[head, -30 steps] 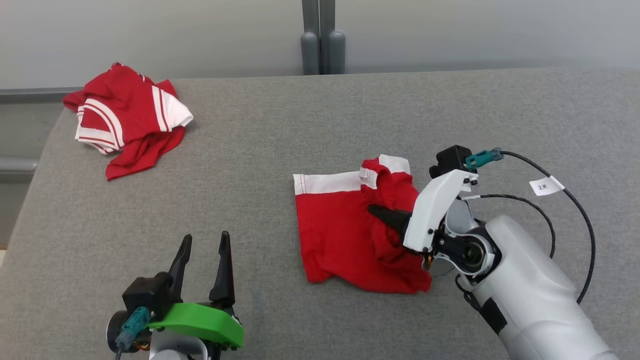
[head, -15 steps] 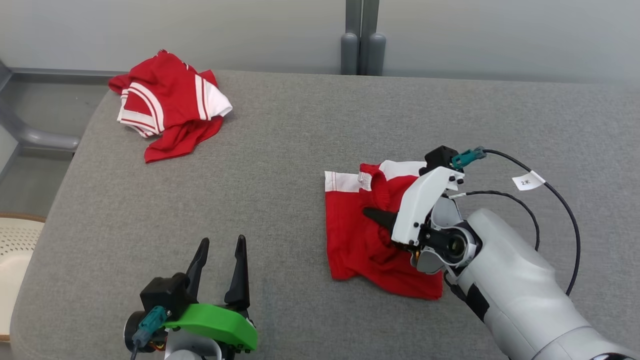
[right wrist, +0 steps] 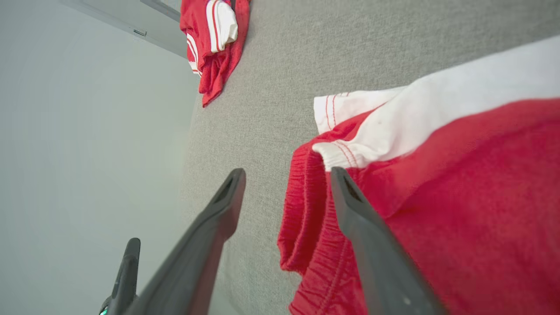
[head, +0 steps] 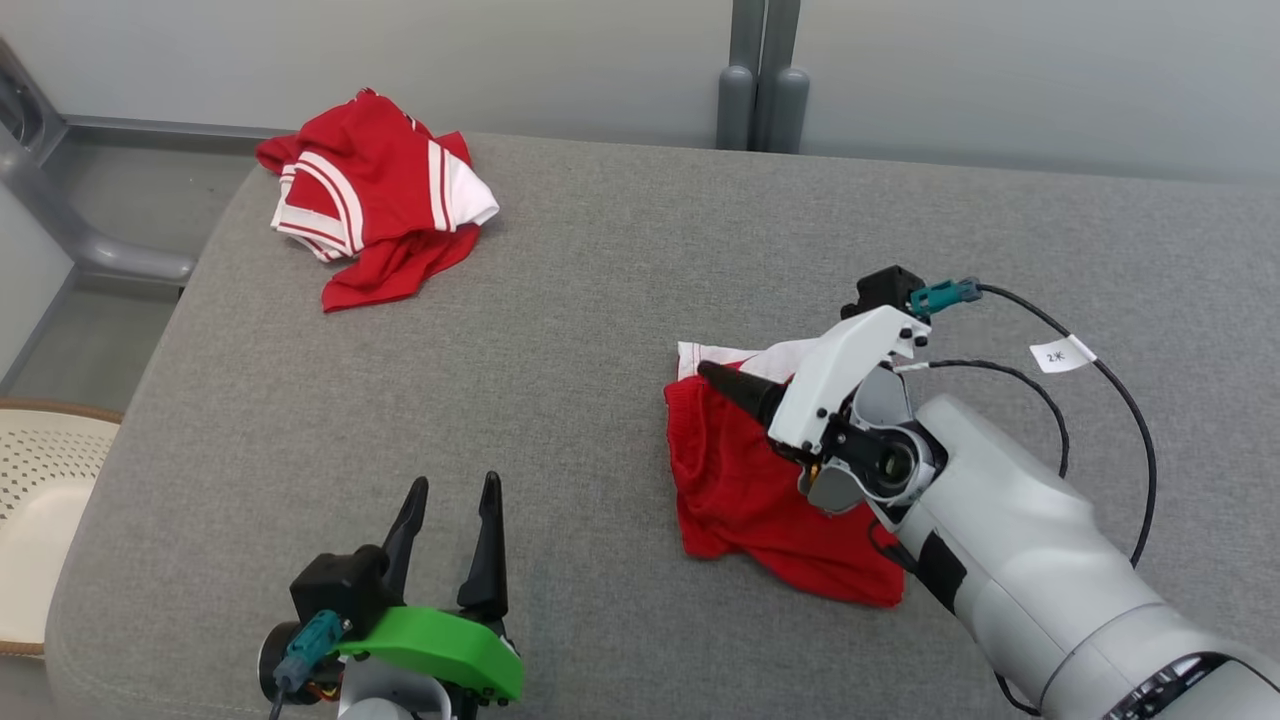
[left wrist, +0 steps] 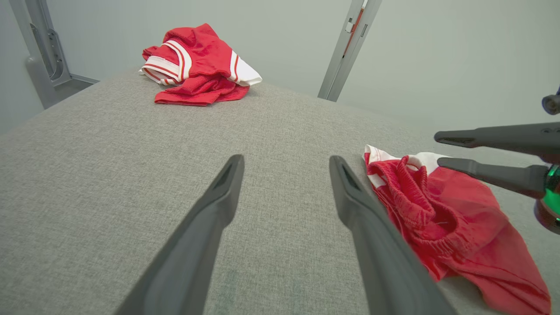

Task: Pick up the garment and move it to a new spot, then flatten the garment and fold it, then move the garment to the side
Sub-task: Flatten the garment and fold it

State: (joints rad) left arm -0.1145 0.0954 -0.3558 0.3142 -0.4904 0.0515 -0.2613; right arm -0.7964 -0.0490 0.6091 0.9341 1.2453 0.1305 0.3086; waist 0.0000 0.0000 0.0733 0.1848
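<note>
The garment (head: 760, 490) is a pair of red shorts with a white band, lying folded over on the grey table right of centre; it shows too in the left wrist view (left wrist: 459, 218) and the right wrist view (right wrist: 459, 183). My right gripper (head: 725, 385) hovers over its upper left edge, open, nothing between the fingers; the elastic waistband lies under one finger (right wrist: 350, 205). In the left wrist view the right gripper (left wrist: 439, 150) hangs just above the cloth. My left gripper (head: 454, 485) stands open near the front edge, left of the garment and apart from it (left wrist: 286, 159).
Another crumpled red and white garment (head: 375, 210) lies at the table's back left corner. The padded grey table (head: 560, 300) ends at a rounded left edge, with a cream perforated object (head: 30, 500) beyond it. A grey post (head: 760, 90) stands behind the table.
The camera has turned, shifting the whole picture right. My right gripper has opened and let go of the waistband, which now lies folded over toward the garment's left edge. The left gripper stays open.
</note>
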